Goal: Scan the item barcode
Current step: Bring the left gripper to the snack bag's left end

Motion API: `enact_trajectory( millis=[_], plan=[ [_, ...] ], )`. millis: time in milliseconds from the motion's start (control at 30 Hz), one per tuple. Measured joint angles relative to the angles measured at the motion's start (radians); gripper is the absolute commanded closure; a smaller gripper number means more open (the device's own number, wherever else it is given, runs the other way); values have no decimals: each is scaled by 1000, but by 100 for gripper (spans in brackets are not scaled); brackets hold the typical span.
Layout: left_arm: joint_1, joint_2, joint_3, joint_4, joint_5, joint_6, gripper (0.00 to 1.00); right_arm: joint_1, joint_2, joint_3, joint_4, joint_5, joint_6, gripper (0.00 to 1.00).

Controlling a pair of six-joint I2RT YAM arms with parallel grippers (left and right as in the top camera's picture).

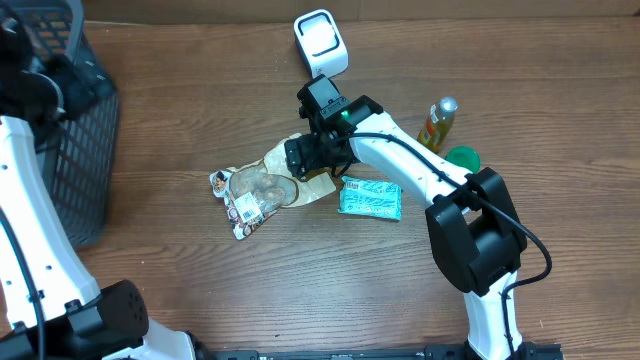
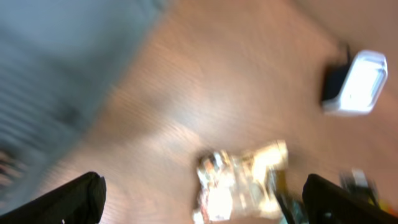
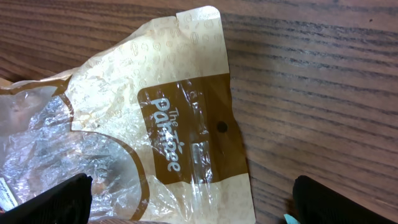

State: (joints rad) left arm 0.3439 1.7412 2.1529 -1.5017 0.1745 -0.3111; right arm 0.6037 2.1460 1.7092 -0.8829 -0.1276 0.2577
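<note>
- Snack bag (image 1: 262, 190): part clear film, part tan with a brown printed header, crumpled, flat on the wooden table (image 1: 200, 290).
- Right gripper (image 1: 305, 158): jaws spread wide, nothing held, directly over the bag's header end.
- Left gripper (image 2: 202, 190): jaws wide as well, empty, raised well to the bag's left; view blurred.
- White barcode scanner (image 1: 321, 42): beyond the bag, well apart.
- Teal packet (image 1: 370, 199): just right of the bag.
- Amber bottle (image 1: 437, 124) and green lid (image 1: 462, 157): farther right of the bag.
- Black basket (image 1: 70, 130): far left of the bag.
</note>
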Motion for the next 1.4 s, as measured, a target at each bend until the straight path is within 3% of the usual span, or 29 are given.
enact_trajectory(
  millis=[333, 367, 400, 433, 467, 767, 1100, 1400],
  plan=[
    [-147, 77, -6, -35, 85, 0, 0, 0, 0, 0, -2, -3, 1, 0],
    [-148, 82, -7, -18, 85, 0, 5, 0, 0, 0, -2, -3, 0, 0],
    [-149, 87, -7, 8, 87, 2, 33, 0, 0, 0, -3, -4, 1, 0],
    [-151, 91, -7, 17, 87, 5, 82, 0, 0, 0, -2, -7, 0, 0],
    [-154, 95, -7, 16, 88, 7, 96, 0, 0, 0, -2, -14, 0, 0],
    [-230, 125, -138, -27, 50, 31, 96, -5, 0, 0, -5, -54, 0, 0],
    [-333, 152, -483, 157, -1, 34, 96, -47, 16, 0, -6, -176, -37, 0],
    [-344, 155, -698, 364, -3, 34, 96, -66, 72, 0, 10, -233, -78, 0]
  ],
)
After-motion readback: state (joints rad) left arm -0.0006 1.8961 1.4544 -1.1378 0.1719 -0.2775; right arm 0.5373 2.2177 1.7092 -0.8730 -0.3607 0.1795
